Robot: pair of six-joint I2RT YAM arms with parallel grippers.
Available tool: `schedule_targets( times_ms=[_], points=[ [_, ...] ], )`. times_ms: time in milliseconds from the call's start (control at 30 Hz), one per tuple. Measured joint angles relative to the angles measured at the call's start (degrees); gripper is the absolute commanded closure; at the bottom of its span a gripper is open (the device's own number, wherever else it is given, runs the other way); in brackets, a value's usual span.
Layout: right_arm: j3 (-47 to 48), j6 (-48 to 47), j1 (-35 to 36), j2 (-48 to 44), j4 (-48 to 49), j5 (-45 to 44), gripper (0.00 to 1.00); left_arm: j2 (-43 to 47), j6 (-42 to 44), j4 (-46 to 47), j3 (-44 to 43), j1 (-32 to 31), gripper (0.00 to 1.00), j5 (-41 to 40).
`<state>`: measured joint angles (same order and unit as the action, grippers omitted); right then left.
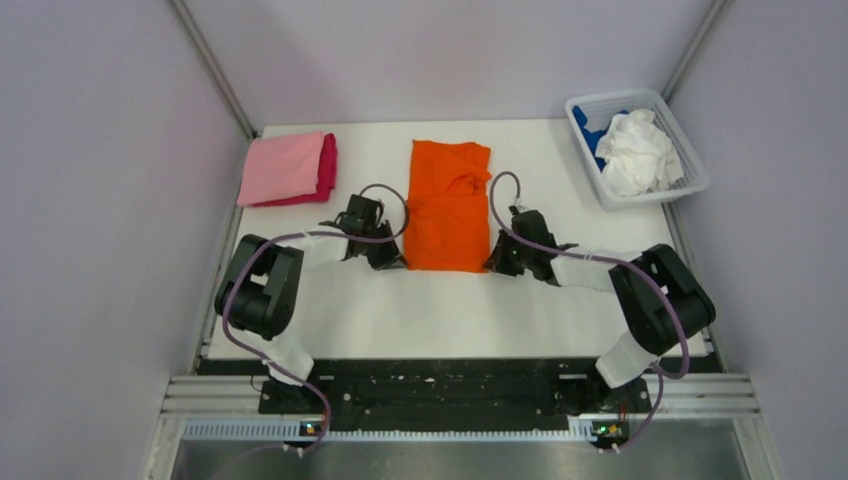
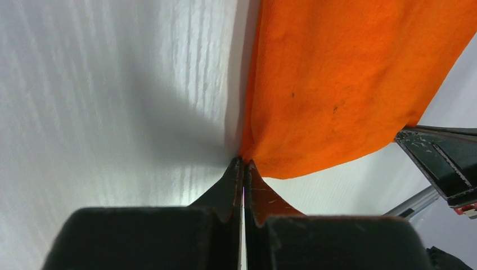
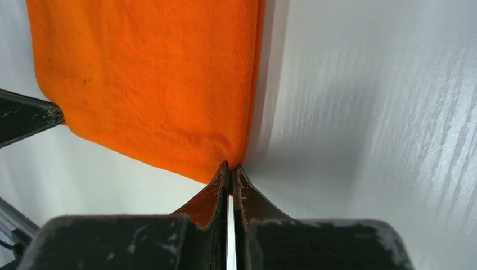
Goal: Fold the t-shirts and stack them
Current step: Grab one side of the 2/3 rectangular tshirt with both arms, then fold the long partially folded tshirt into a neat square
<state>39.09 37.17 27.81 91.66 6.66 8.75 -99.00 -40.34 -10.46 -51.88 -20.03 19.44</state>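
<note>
A bright orange t-shirt (image 1: pixel 448 205) lies folded into a long strip in the middle of the white table. My left gripper (image 1: pixel 395 262) is shut on its near left corner; the left wrist view shows the closed tips (image 2: pixel 243 163) pinching the orange cloth (image 2: pixel 337 79). My right gripper (image 1: pixel 496 262) is shut on the near right corner; the right wrist view shows the tips (image 3: pixel 230 167) clamped on the cloth (image 3: pixel 146 73). A folded light pink t-shirt (image 1: pixel 280 168) lies on a magenta one (image 1: pixel 326 168) at the back left. White (image 1: pixel 638 150) and blue (image 1: pixel 590 130) t-shirts are crumpled in the basket.
A white plastic mesh basket (image 1: pixel 688 188) stands at the back right corner of the table (image 1: pixel 440 310). Grey walls close in the left, right and back sides. The arm bases sit at the near edge.
</note>
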Motion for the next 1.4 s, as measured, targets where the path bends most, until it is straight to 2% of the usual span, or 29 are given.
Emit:
schedule_targets(
  times_ms=[100, 233, 433, 567, 700, 867, 1100, 1400],
  points=[
    [-0.68, 0.02, 0.83, -1.01, -0.74, 0.55, 1.0, 3.06, 0.57, -0.02, 2.91, -0.2, 1.0, -1.11],
    [-5.99, 0.61, 3.91, -8.98, -5.99, 2.73, 1.0, 12.5, 2.6, -2.93, 10.27, -0.96, 1.0, -1.92],
    [-11.72, 4.57, 11.93, -27.06, -17.44, 10.4, 1.0, 35.08, 2.97, -14.75, 20.2, -3.5, 1.0, -0.87],
    [-11.56, 7.65, 13.03, -39.34, -25.24, 15.32, 1.0, 53.94, 2.4, -22.97, 20.68, -4.07, 1.0, 0.31],
    [-8.28, 8.96, 12.9, -45.99, -30.36, 17.55, 1.0, 61.61, 1.27, -25.81, 16.81, -4.15, 1.0, 1.77],
    [-2.6, 7.32, 8.11, -44.89, -32.24, 18.16, 1.0, 56.43, 1.22, -23.15, 10.93, -4.13, 1.0, 1.16],
    [3.8, 2.93, -7.1, -36.54, -28.22, 18.82, 1.0, 36.85, 3.3, -15.43, -1.84, -4.07, 1.0, -4.57],
    [7.23, 0.44, -15.1, -19.34, -18.34, 20.98, 1.0, 13.44, 7.06, -12.2, -16.76, -2.8, 1.0, -10.8]
  ],
)
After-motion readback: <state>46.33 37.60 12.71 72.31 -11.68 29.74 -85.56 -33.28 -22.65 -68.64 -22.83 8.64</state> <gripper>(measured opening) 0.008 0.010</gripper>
